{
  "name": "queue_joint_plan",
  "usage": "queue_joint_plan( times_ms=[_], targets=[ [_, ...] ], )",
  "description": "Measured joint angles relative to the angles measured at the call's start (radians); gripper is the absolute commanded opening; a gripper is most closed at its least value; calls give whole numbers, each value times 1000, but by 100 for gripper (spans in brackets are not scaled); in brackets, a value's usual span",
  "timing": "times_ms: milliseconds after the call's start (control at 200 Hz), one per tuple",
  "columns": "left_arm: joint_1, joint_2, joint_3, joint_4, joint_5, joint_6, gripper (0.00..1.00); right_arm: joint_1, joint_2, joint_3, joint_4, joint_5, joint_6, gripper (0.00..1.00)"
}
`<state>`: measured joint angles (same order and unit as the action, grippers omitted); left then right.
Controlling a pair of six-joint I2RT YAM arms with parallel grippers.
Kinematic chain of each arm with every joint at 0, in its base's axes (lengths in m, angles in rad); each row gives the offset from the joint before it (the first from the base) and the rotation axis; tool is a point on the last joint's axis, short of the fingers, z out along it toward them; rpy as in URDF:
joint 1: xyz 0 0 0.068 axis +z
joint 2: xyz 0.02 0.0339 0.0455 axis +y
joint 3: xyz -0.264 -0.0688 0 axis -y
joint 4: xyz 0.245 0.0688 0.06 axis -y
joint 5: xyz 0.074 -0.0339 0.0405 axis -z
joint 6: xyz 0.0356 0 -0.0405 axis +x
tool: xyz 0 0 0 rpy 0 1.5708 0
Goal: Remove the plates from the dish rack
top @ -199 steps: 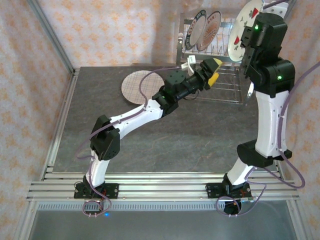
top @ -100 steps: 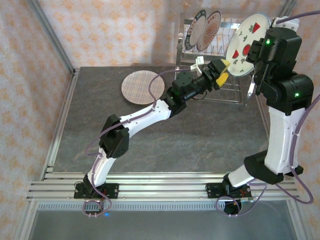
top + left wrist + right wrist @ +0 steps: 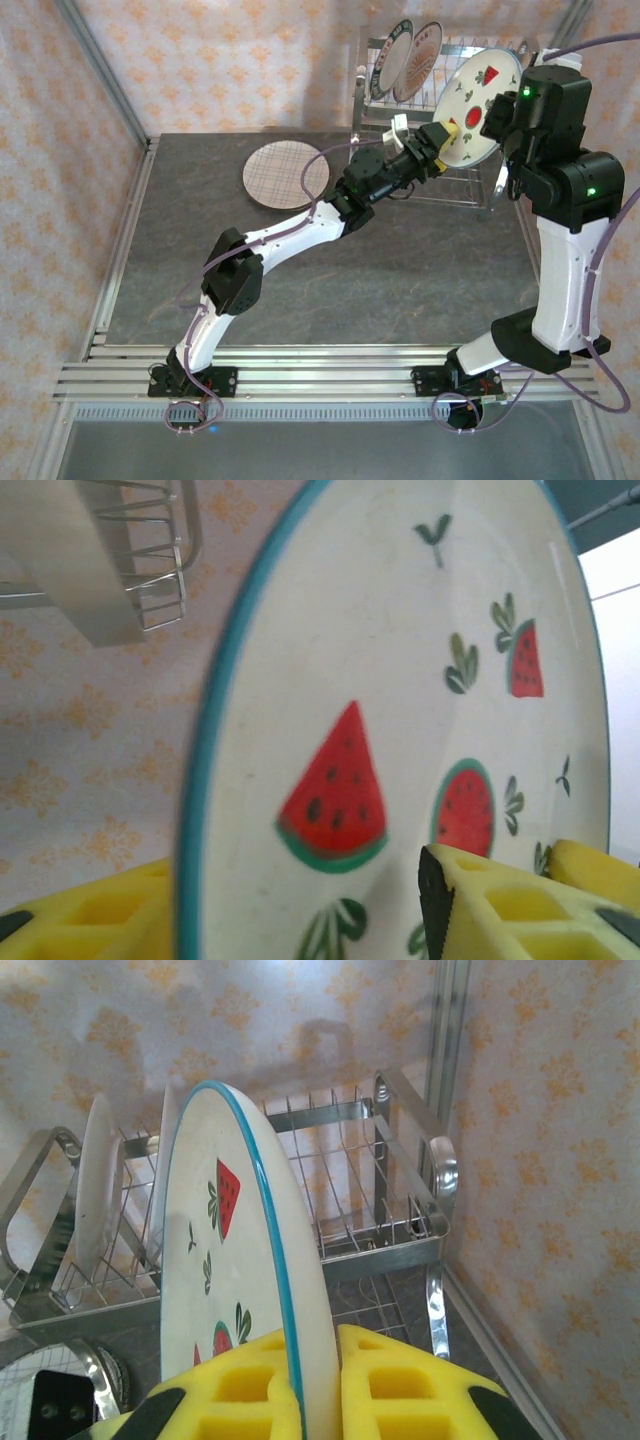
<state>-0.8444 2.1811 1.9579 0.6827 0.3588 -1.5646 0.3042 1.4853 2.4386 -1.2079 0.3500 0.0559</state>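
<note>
Plaid plate (image 3: 286, 174) on surface (image 3: 300, 270), watermelon plate (image 3: 478, 100) clamped in right hand (image 3: 318, 1385), left hand (image 3: 445, 135) straddling its rim, grip unclear, two plates (image 3: 405, 62) left in rack (image 3: 455, 185).

Watermelon-print plate (image 3: 468, 95), white with a teal rim, is held on edge and tilted in the air, just in front of the chrome wire dish rack (image 3: 455, 190) at the table's far right. A dark-rimmed plate (image 3: 390, 58) and a paler patterned plate (image 3: 420, 62) are seen standing upright side by side in the slots at the upper tier's left end. A plaid-lined plate (image 3: 286, 174) is laid flat on the table, left of the rack and apart from it.
</note>
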Motion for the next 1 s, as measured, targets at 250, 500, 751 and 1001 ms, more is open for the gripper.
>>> queue_joint_plan(
  times_ms=[250, 500, 751, 1001],
  targets=[
    [1, -26, -98, 41, -4, -11, 23, -47, -45, -116, 9, -35, 43, 0],
    [12, -105, -188, 70, -3, -32, 0, -96, -118, -210, 49, -105, 106, 0],
    [23, -179, -272, 69, 29, -8, 0, -96, -171, -275, 64, -164, 145, 12],
    [47, -255, -320, -42, 96, 104, 0, -98, -197, -328, 45, -193, 153, 61]
  ],
)
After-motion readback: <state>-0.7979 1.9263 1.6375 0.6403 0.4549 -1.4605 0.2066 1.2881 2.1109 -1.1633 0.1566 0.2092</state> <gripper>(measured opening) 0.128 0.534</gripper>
